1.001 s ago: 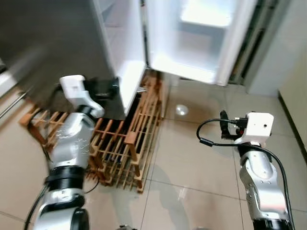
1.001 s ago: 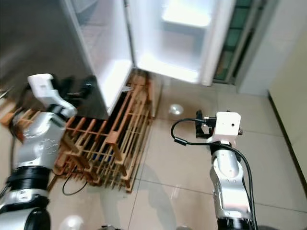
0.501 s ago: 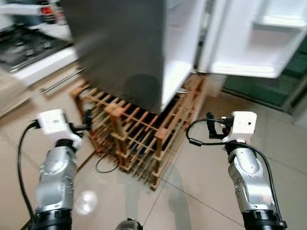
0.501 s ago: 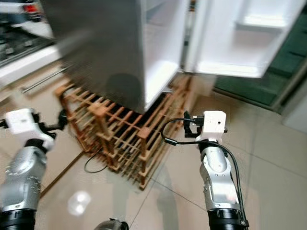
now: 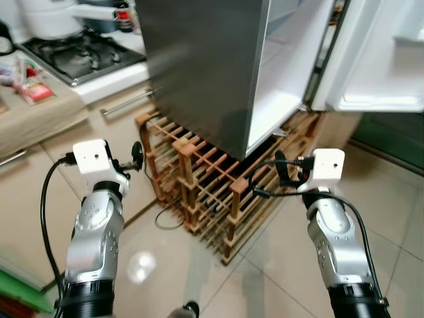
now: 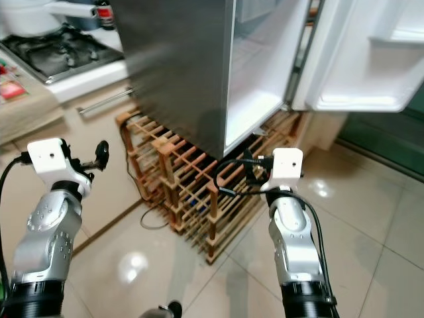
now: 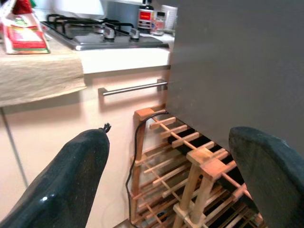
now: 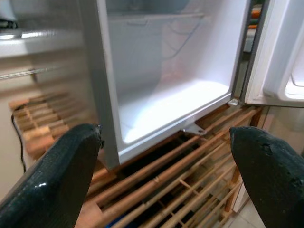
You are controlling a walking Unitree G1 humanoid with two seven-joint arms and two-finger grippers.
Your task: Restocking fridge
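Seemingly empty-handed, the right gripper (image 5: 283, 173) hangs in front of the robot with its two black fingers (image 8: 52, 180) spread wide and nothing between them; from it, the open fridge (image 5: 278, 86) lies at about 12 o'clock, a little toward 11, with the bare white lower compartment (image 8: 166, 102) straight along the fingers' line in the right wrist view and the swung-out fridge door (image 5: 381, 59) off at about 1 o'clock. Under the fridge, between gripper and compartment, stands the wooden rack (image 5: 205, 192), its slats running out toward the floor. The left gripper (image 5: 134, 159) is likewise spread and holds nothing; it points at the grey side wall of the fridge (image 7: 237, 61) and the rack's near corner, so the opening lies at roughly 2 o'clock from it, round the cabinet's edge. Out at 10 o'clock from that gripper is the table (image 5: 40, 112) with a red packet (image 5: 30, 89) on it, and beyond that the gas hob (image 5: 86, 53). My judgement is that the right arm is the nearer and better aligned for reaching into the compartment, while any stock to load would more likely come from the left arm's side, though no item is in either gripper yet.
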